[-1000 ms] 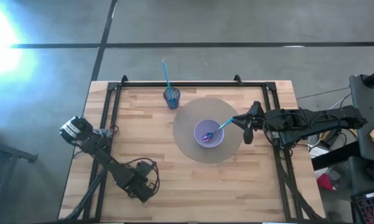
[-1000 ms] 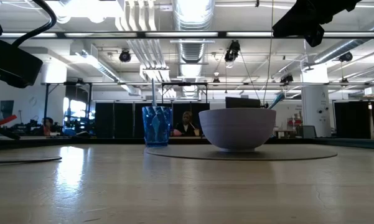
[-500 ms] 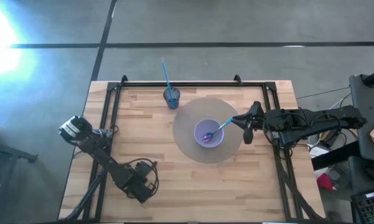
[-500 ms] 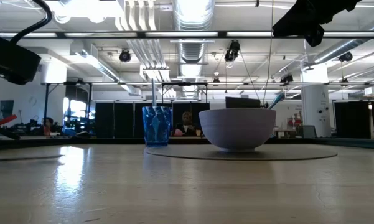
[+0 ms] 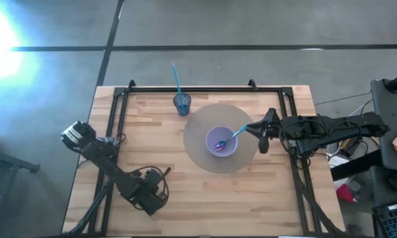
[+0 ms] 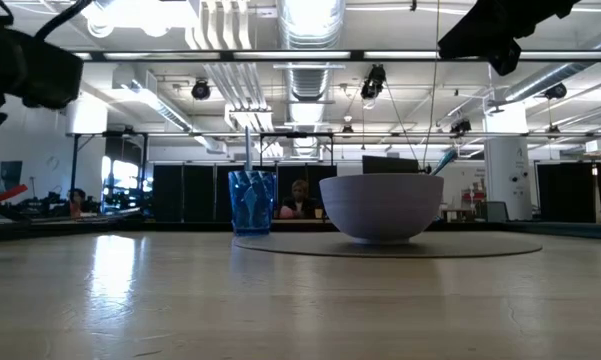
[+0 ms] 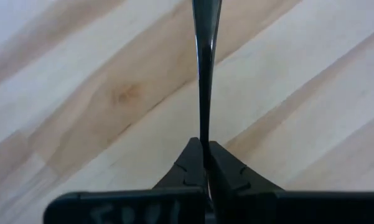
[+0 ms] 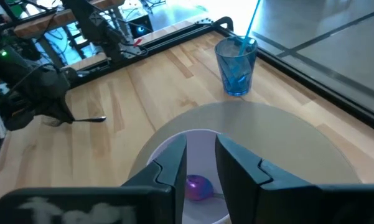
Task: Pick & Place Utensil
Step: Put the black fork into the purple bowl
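Bowl (image 5: 221, 149), one, sits under spread right end effector (image 8: 201, 147); left end effector (image 7: 203, 147) pinches one utensil (image 7: 204, 74).

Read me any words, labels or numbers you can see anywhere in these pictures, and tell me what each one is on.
None can be read.
White marks on the left pincer's dark housing, left wrist view: too blurred to read.
White marks on the right pincer's dark housing, right wrist view: too blurred to read.

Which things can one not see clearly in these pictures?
- Left claw, shut on a thin utensil: the utensil's far end is cut off by the left wrist view's edge.
- Spoon: in the low view, the bowl hides all but its handle tip.
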